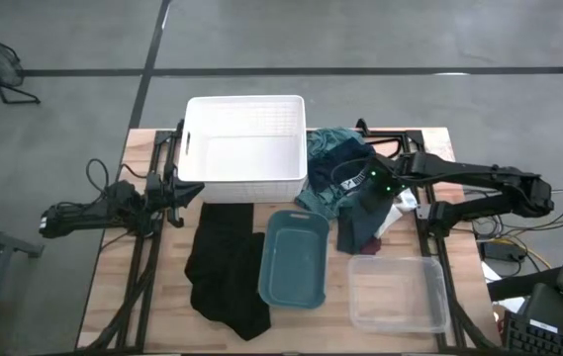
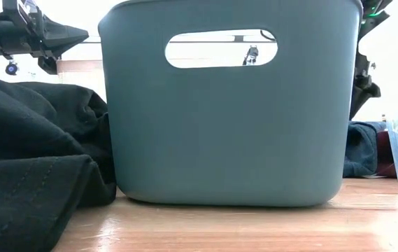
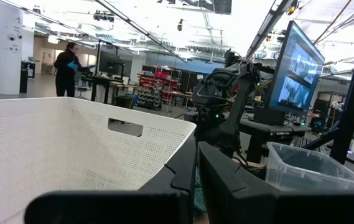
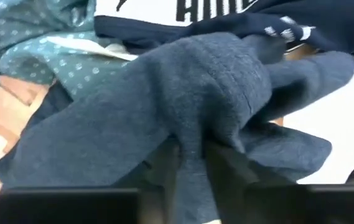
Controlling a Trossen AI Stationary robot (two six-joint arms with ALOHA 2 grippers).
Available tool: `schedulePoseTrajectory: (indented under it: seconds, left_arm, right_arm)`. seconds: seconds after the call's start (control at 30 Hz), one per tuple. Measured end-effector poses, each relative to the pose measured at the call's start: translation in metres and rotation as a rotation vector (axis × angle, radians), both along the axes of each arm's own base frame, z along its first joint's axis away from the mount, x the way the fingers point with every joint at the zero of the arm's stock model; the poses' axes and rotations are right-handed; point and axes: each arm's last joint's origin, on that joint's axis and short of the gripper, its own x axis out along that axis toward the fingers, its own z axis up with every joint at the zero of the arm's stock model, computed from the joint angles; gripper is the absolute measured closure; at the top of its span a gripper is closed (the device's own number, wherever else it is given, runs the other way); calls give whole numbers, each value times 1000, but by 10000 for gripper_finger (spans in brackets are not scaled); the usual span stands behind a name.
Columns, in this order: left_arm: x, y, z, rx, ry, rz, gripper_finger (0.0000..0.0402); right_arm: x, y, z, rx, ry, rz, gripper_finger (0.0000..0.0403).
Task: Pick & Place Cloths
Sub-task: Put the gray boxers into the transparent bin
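A pile of cloths [image 1: 338, 166] lies on the table between the white bin and my right arm: a teal dotted one [image 4: 46, 56], a navy one with white lettering [image 4: 226, 18] and a slate-blue one [image 1: 357, 232]. My right gripper [image 1: 370, 196] stands over the pile's near side, shut on the slate-blue cloth [image 4: 164, 106]. A large black cloth [image 1: 227, 269] lies flat left of the teal bin. My left gripper [image 3: 196, 163] waits shut by the white bin's left near corner. I can make out an edge of the maroon cloth near the clear bin. My right gripper pinches a raised fold of the slate-blue cloth [image 4: 192, 146] between its two fingers [image 4: 229, 171], coming from above. The cloth bunches up around the fingers. Its lower end [image 2: 363, 148] rests on the table beside the clear bin.
The white bin [image 1: 246, 107] stands at the far middle, the teal bin [image 1: 313, 282] at the near middle, the clear bin [image 1: 429, 316] at the near right. A person [image 3: 66, 70] stands far back in the room. Bare wood [image 1: 162, 297] shows at the near left.
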Motion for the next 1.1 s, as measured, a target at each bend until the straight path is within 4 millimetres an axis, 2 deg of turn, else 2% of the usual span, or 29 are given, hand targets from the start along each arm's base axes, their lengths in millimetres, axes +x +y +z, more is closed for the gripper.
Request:
schedulePoseTrajectory:
  seconds: [0.07,0.1,0.23,0.37,0.6,0.9,1.1]
  left_arm:
    - [0,0,0,0,0,0,378]
    - [0,0,0,0,0,0,378]
    - [0,0,0,0,0,0,378]
    - [0,0,0,0,0,0,378]
    - [0,0,0,0,0,0,378]
    - [0,0,0,0,0,0,378]
    - [0,0,0,0,0,0,378]
  right_arm:
    - [0,0,0,10,-4,11,377]
    - [1,0,0,11,-12,14,384]
    - [1,0,7,6,-51,10,391]
    - [1,0,28,-24,-136,10,393]
    - [2,0,75,-85,-288,2,394]
    - [1,-1,158,-217,-530,0,394]
    - [-10,3,204,-272,-678,0,394]
